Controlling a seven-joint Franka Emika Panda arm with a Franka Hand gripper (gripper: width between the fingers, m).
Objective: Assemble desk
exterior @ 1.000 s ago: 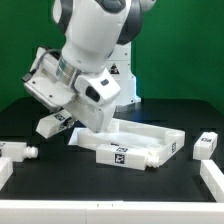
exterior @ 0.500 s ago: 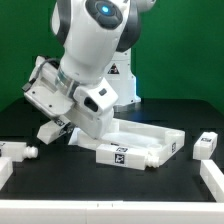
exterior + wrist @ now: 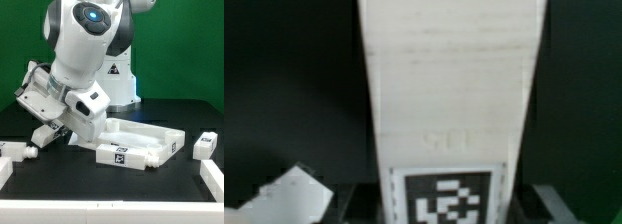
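My hand (image 3: 55, 123) is clamped on a white leg (image 3: 452, 90). In the wrist view the leg runs straight out from between my fingers, with its black-and-white tag sitting right at the grip. From outside, the leg hangs tilted, low over the black tabletop (image 3: 100, 188); I cannot tell whether its lower end touches. The desk panel (image 3: 160, 148), rim upward, lies just beside my hand, its near corner close to the leg.

My guess is that this leg is about to be set down on the tabletop beside the panel, and the tilt is the worry. If I push down with the leg leaning like this, it may catch on the rim and shove the panel across the tabletop instead of lying flat. I also hold the leg near one end, so any sideways push at the far end could twist it in my fingers.

A spare leg (image 3: 14, 152) lies on the tabletop just below and beside my hand, on the side away from the panel. A low swing of the wrist that way could knock it. In the wrist view a white scrap (image 3: 287, 195) shows close to my fingers; I cannot tell what it belongs to. A third leg (image 3: 207, 143) and a fourth leg (image 3: 214, 182) rest in front of the panel and to its right, well apart from my hand and out of the way.
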